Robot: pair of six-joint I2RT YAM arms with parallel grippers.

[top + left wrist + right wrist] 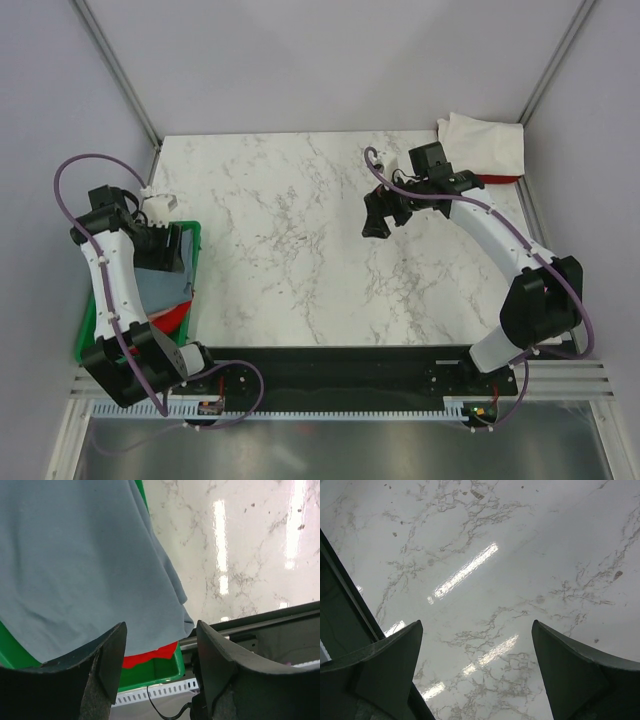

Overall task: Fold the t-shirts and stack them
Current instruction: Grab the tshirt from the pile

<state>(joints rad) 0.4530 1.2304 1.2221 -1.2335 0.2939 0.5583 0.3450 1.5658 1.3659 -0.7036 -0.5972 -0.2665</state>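
The green tray (194,243) sat at the left edge of the marble bench (290,260), and most of what mattered lay in it. A slate blue-grey t-shirt (75,555) lay crumpled in the tray, its cloth spilling over the tray's rim on the side toward the bench. A red t-shirt (150,656) peeked out from under it at the tray's near end. The left end effector (160,627) hung directly over the tray above the blue-grey cloth. Its two fingers (112,655) were spread apart with nothing caught between them, so it was released. The right end effector (476,625) was well away from the tray, out over bare marble on the bench's other half. It was likewise released, with its jaws wide and only the bench surface seen through the gap. A white t-shirt (485,145) lay folded at the far corner of the bench opposite the tray. A strip of red cloth (500,180) showed at its near edge.
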